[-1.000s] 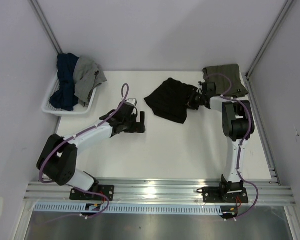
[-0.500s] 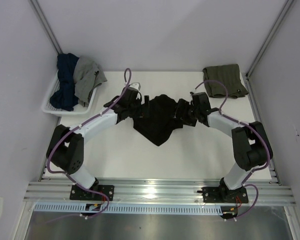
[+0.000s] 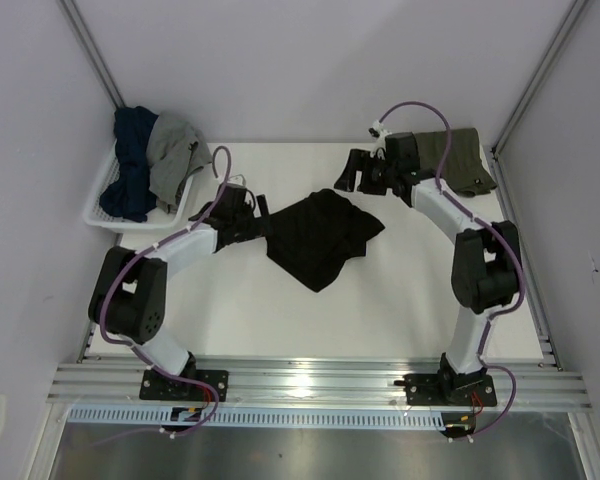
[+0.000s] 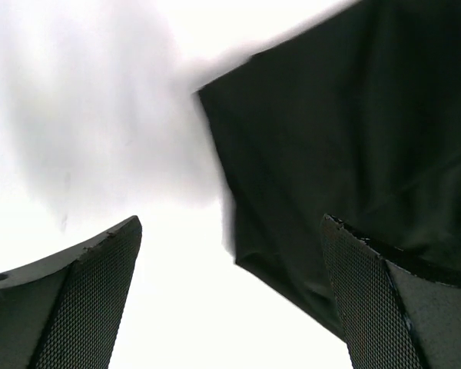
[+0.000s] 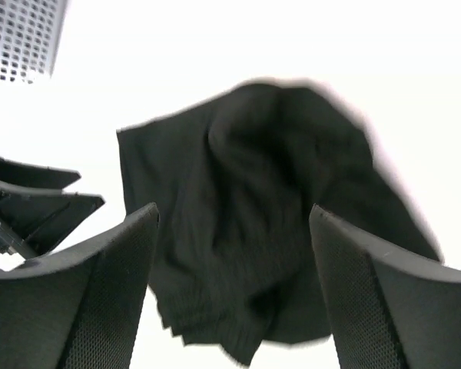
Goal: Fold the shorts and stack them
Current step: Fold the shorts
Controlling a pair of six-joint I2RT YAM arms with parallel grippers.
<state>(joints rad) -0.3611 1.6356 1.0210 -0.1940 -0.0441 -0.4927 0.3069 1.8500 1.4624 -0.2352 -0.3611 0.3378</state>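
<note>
The black shorts [image 3: 321, 238] lie crumpled on the white table's middle, free of both grippers. My left gripper [image 3: 264, 217] is open at their left edge; in the left wrist view the black shorts [image 4: 346, 131] fill the upper right, beyond the wide-apart fingers of the left gripper [image 4: 230, 223]. My right gripper [image 3: 348, 172] hangs open above and behind the cloth. The right wrist view looks down at the black shorts [image 5: 253, 200] through the spread fingers of the right gripper [image 5: 233, 209], which hold nothing. The olive-green shorts [image 3: 462, 152] lie folded at the back right corner.
A white basket [image 3: 108, 218] at the back left holds navy and grey clothes [image 3: 152, 162]. The basket [image 5: 27, 31] also shows at the top left of the right wrist view, with the left gripper's fingers [image 5: 38, 201] below it. Side rails border the table.
The right gripper opened, let go of the black shorts and rose back toward the far side. The left gripper drew back to the left. The shorts settled on the table.
</note>
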